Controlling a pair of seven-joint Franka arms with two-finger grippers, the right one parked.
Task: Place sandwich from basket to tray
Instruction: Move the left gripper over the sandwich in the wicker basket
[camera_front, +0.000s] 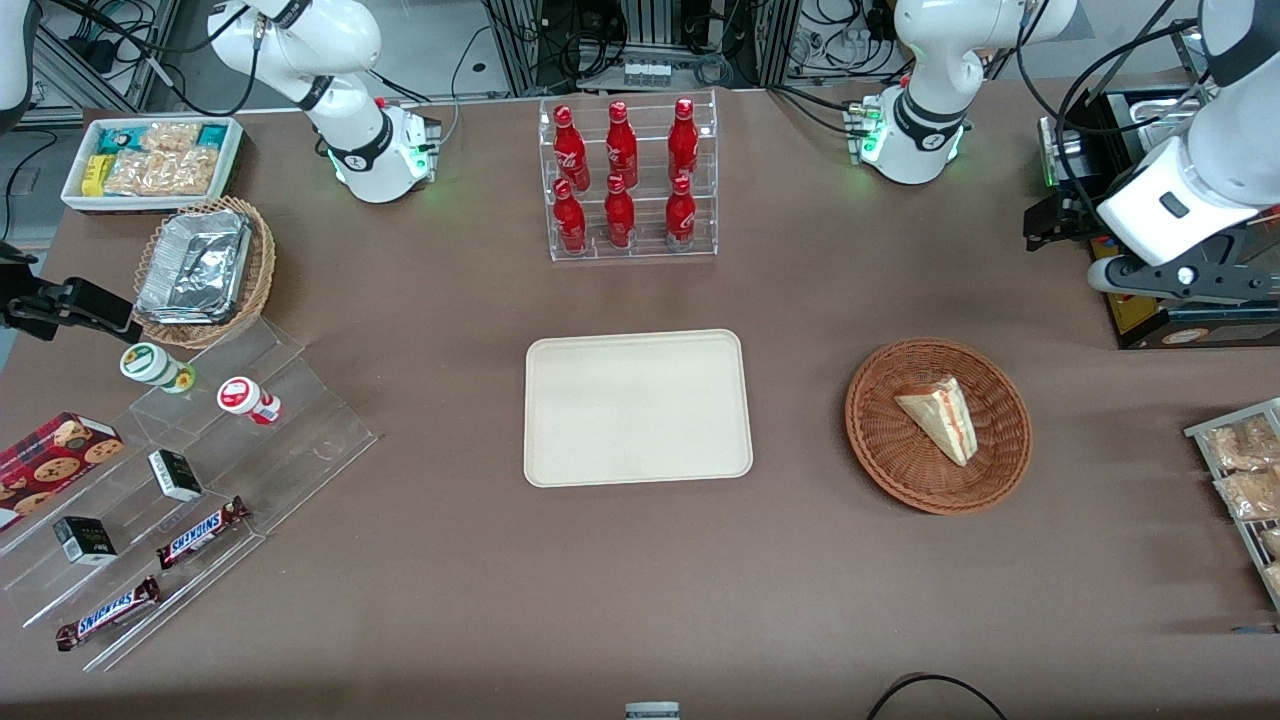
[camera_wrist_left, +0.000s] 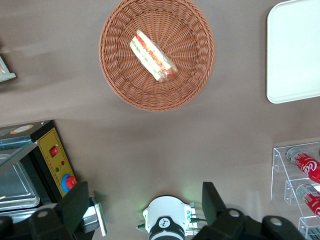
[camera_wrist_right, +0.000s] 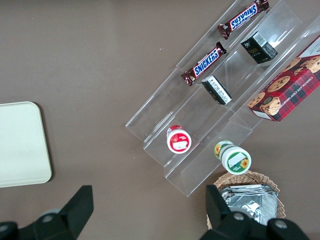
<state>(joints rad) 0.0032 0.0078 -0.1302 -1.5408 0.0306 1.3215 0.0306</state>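
The sandwich (camera_front: 940, 417), a pale bread wedge with red and green filling on its cut edge, lies in the round reddish-brown wicker basket (camera_front: 880, 440). The cream tray (camera_front: 560, 450) sits flat at the table's middle, beside the basket and apart from it. My left gripper (camera_front: 1040, 228) hangs high above the table, farther from the front camera than the basket, toward the working arm's end. In the left wrist view the gripper (camera_wrist_left: 145, 202) is open wide and holds nothing, well clear of the sandwich (camera_wrist_left: 152, 56), the basket (camera_wrist_left: 120, 85) and the tray (camera_wrist_left: 295, 60).
A clear rack of red bottles (camera_front: 630, 180) stands farther back than the tray. A black appliance with a yellow panel (camera_front: 1170, 320) sits below the gripper. A wire rack of snack bags (camera_front: 1245, 470) lies at the working arm's end. Acrylic steps with snacks (camera_front: 200, 470) lie toward the parked arm's end.
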